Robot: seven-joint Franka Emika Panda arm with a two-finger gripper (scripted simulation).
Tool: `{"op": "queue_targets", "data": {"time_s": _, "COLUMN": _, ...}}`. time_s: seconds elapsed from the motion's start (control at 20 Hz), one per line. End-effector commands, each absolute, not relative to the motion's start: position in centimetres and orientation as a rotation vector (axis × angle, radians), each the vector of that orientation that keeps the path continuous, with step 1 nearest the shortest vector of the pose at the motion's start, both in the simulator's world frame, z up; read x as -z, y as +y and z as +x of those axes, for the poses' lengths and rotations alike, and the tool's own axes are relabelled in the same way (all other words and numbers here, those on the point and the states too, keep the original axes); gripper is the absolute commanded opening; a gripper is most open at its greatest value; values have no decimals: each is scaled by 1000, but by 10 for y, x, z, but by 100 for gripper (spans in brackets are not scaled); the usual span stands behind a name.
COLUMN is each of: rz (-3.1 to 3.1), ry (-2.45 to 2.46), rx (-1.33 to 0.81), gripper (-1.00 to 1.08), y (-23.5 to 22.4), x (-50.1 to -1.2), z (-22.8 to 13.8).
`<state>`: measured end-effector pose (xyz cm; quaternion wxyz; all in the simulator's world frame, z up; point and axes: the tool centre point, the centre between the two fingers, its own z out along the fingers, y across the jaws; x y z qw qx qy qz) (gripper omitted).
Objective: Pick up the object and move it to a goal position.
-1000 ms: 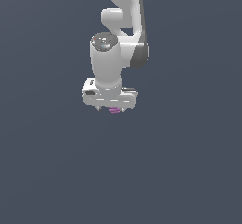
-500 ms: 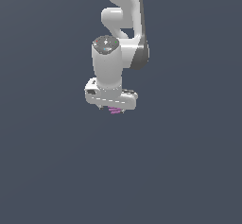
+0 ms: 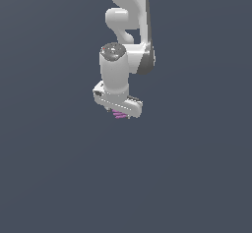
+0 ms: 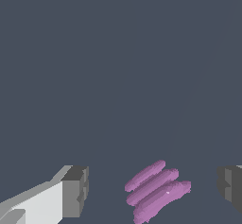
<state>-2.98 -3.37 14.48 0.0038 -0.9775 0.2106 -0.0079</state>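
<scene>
The object is a tiny magenta-purple item with a few short parallel ridges. In the wrist view it lies between my two dark fingertips, with a gap on each side, so neither pad touches it. My white gripper is open around it. In the exterior view the gripper points straight down. The object shows as a small purple spot just under the hand, mostly hidden by it.
A plain dark grey surface fills both views. The white arm rises from the gripper to the top of the exterior view. No other objects or goal marker show.
The arm and hand have sunk slightly over the object. The purple object has stayed in the same spot under the hand.
</scene>
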Motion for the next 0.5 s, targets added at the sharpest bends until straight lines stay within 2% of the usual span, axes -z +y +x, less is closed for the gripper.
{"op": "queue_targets", "data": {"time_s": 0.0, "rz": -3037, "ry": 767, "rx": 21, "gripper": 100, "y": -32, "x": -138, "z": -36}}
{"op": "queue_targets", "data": {"time_s": 0.45, "rz": -2913, "ry": 1141, "rx": 10, "gripper": 100, "y": -28, "x": -116, "z": -58}}
